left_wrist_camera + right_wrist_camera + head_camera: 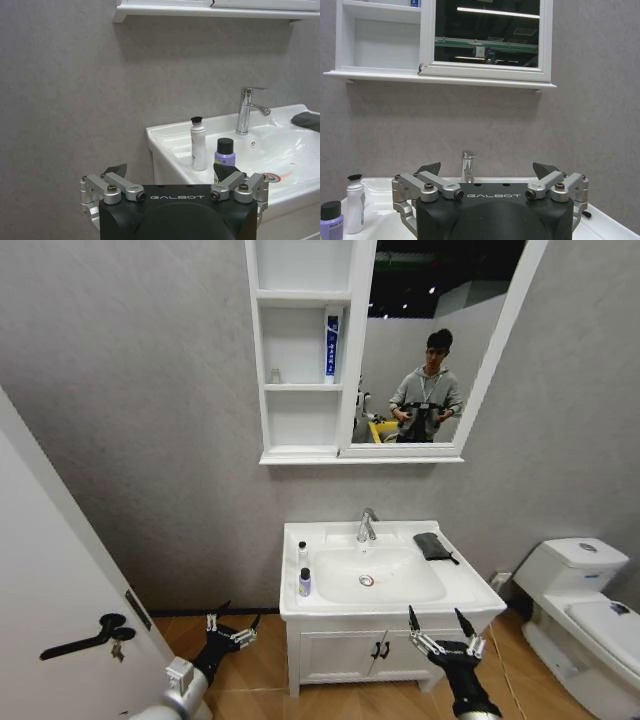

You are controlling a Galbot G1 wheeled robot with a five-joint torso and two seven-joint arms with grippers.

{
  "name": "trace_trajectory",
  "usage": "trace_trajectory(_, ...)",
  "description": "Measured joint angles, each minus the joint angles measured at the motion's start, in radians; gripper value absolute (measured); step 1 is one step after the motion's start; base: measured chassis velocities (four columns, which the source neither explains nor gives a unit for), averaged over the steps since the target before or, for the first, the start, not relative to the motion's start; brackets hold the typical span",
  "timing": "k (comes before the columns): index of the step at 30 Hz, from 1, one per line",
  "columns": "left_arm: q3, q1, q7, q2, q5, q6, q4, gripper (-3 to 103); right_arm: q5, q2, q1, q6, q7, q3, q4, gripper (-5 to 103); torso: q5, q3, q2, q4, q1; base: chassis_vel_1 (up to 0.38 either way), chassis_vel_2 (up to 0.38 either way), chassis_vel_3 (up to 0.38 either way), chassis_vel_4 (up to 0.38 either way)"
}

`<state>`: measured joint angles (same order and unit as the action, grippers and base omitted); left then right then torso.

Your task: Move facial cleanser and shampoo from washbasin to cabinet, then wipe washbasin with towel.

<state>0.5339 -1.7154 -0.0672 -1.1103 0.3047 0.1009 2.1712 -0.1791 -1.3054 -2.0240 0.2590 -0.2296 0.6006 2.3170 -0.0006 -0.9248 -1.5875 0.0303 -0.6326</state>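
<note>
The washbasin (455,585) stands against the grey wall, and everything here is placed from it. On its left rim stand two bottles close together: a white bottle (303,555) with a dark cap nearer the wall, and a small purple bottle (305,583) with a black cap nearer the front edge. The chrome tap (367,526) stands at the back middle of the washbasin. The dark towel (433,546) lies folded on the right rim, near the back. High on the wall above the washbasin hangs the cabinet (300,350), joined to a mirror (440,340); a blue and white tube (331,346) stands in its middle shelf. The left gripper (231,625) hangs low, off to the left of the washbasin and below its rim, with its fingers spread wide and nothing in them. The two bottles are up and to the right of it, well apart. The right gripper (441,625) is just in front of the washbasin's front edge, toward its right side, also spread wide and holding nothing. The towel lies beyond it, across the rim.
</note>
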Motion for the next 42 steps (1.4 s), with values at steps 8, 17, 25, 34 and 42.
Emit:
trace_trajectory(8,0.023,-0.024,0.003,-0.009,0.001,0.0,0.016,98,0.002,0.001,0.003,0.001,0.004,-0.001,0.006,100,-0.0002,0.0,0.0,0.0,0.0,-0.035,-0.034,0.029,0.029)
trace_trajectory(17,0.045,-0.041,0.005,-0.013,0.003,0.0,0.027,98,0.005,0.003,0.01,0.004,0.005,-0.005,0.002,100,-0.0003,0.0,0.0,0.0,0.0,-0.148,-0.183,0.174,0.15)
trace_trajectory(25,0.051,-0.05,0.005,-0.017,0.003,0.0,0.029,98,0.005,0.011,0.025,0.01,0.004,-0.007,-0.01,100,-0.0002,0.0,0.0,0.0,0.0,-0.245,-0.264,0.258,0.244)
trace_trajectory(34,0.055,-0.051,0.007,-0.026,0.002,0.001,0.016,98,0.02,0.017,0.047,0.048,0.002,-0.011,-0.037,100,0.0011,0.0,0.0,-0.0001,0.0,-0.318,-0.33,0.333,0.32)
trace_trajectory(42,0.09,-0.058,0.018,-0.055,0.005,-0.003,0.002,98,0.062,0.017,0.057,0.086,0.032,-0.026,-0.057,100,-0.0006,0.0,0.0,-0.0004,0.0,-0.068,-0.141,0.144,0.055)
